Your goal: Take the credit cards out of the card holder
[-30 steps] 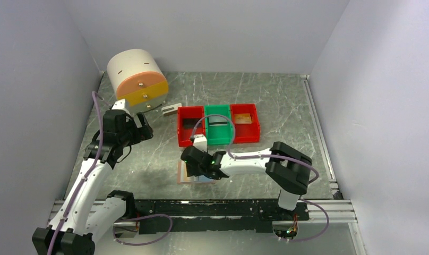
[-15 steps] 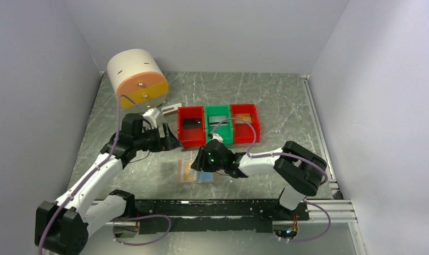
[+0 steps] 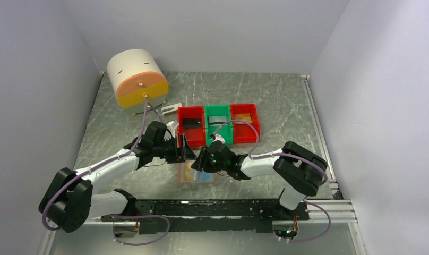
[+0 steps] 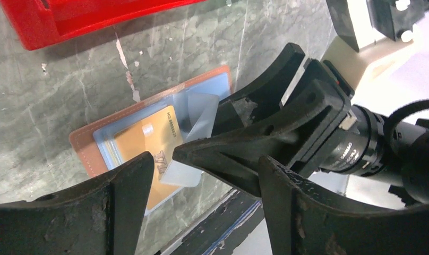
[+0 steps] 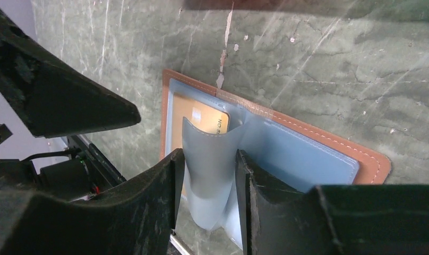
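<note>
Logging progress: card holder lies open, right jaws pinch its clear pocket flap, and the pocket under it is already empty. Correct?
Not empty. The right wrist view shows a yellow-orange card tucked in that pocket. The rest holds: the card holder lies open, and the right gripper has its jaws pinching the pocket flap.

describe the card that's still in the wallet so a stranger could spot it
Find the row of red and green bins mid-table; just nearer the arms lies an open tan card holder. The yellow-orange card sits in its left half under a pale blue clear pocket, the only card not in a bin.
</note>
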Motion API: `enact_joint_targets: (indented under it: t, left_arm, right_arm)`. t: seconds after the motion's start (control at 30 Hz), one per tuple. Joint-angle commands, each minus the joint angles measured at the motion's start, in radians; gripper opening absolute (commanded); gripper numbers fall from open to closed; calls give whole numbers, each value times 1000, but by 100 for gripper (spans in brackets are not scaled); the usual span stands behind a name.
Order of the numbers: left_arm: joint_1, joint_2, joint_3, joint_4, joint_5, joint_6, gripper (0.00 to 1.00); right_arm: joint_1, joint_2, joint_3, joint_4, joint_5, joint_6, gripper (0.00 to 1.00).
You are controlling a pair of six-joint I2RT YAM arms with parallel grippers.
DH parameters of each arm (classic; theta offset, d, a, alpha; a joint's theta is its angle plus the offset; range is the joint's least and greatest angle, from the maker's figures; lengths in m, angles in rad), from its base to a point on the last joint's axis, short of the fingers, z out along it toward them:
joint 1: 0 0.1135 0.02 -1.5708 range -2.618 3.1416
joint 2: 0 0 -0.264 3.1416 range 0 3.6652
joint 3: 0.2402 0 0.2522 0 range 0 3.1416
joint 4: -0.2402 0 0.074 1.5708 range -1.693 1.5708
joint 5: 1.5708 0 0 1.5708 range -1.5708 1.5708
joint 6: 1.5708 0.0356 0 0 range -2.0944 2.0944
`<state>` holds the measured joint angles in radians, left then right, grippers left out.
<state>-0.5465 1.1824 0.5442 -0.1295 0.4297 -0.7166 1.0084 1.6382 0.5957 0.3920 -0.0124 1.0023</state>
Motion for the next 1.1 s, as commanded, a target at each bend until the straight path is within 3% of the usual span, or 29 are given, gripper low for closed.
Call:
enact_joint_targets:
  t: [0.0,0.07,0.1,0.23,0.43,0.93,1.07]
  left_arm:
    - [-12,31,-21,115,-24,-122,73]
    - [-12,52,-24,116,-36,-156,55]
    - [-12,60,-22,113,-41,-170,51]
    - [-11,84,-26,94,-86,-224,53]
    - [-14,140,-58,188,-3,-247,52]
    - [-69,254,10,170,55,-181,39]
    - [-78,263,18,171,53,-181,37]
  right_arm:
    - [-3,6,-37,-27,-16,-1,44]
    - [-3,3,-43,-20,-14,-1,44]
    - [-3,1,-48,-17,-14,0,44]
    - [-2,-7,-59,-12,-8,0,44]
    - [-3,-7,-60,0,-13,-7,44]
    - [-3,-45,-66,14,-17,-20,48]
    - [-4,-87,-64,-9,-5,-22,55]
